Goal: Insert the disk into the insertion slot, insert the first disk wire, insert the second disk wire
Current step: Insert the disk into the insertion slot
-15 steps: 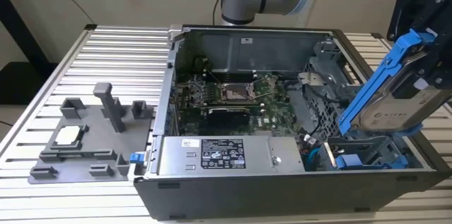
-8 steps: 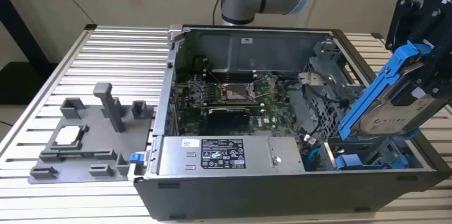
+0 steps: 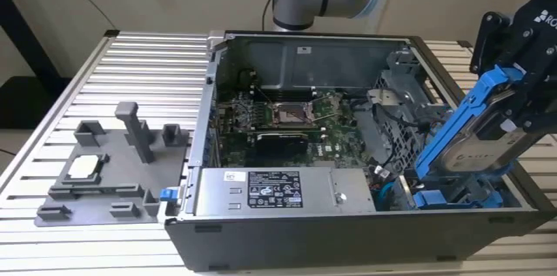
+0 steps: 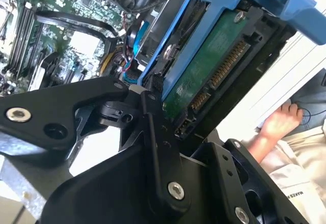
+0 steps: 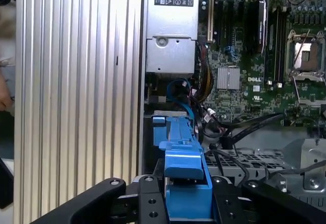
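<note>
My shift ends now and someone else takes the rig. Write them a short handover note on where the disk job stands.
Gripper: shut on the disk, clamping the upper end of its blue carrier.
Disk: steeply tilted, lower end at the slot in the case corner on the exterior view's right; most of it stands above the case rim.
Done: disk is in the gripper and at the slot.
Left: disk not seated; its connector is bare, and a blue wire lies loose in the case.
Note: a person's hand is beside the table.
</note>
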Controlling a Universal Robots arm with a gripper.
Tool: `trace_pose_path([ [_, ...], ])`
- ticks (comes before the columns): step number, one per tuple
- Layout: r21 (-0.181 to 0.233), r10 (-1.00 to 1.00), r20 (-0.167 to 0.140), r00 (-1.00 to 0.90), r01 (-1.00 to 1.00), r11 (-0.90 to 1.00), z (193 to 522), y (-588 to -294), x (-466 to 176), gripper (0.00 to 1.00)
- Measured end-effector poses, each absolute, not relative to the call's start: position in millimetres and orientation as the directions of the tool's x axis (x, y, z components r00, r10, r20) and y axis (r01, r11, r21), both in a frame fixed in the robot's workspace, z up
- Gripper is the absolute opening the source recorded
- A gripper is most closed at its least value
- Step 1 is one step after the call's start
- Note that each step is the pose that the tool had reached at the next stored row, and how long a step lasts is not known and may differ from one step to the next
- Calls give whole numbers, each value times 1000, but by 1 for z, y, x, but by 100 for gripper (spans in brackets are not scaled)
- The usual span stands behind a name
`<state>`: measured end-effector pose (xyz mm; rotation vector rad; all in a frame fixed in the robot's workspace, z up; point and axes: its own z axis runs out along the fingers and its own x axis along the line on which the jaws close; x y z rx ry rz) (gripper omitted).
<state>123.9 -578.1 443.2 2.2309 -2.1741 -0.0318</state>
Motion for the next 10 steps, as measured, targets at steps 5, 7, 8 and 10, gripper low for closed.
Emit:
trace_pose_path([
  [5,33,-1000,4,28,-999,-28,435,-578,125,33],
  [7,33,-1000,4,29,-999,-29,432,-578,125,33],
  [8,33,-1000,4,29,-999,-29,430,-578,125,33],
  [10,33,-1000,4,29,-999,-29,428,-578,126,33],
])
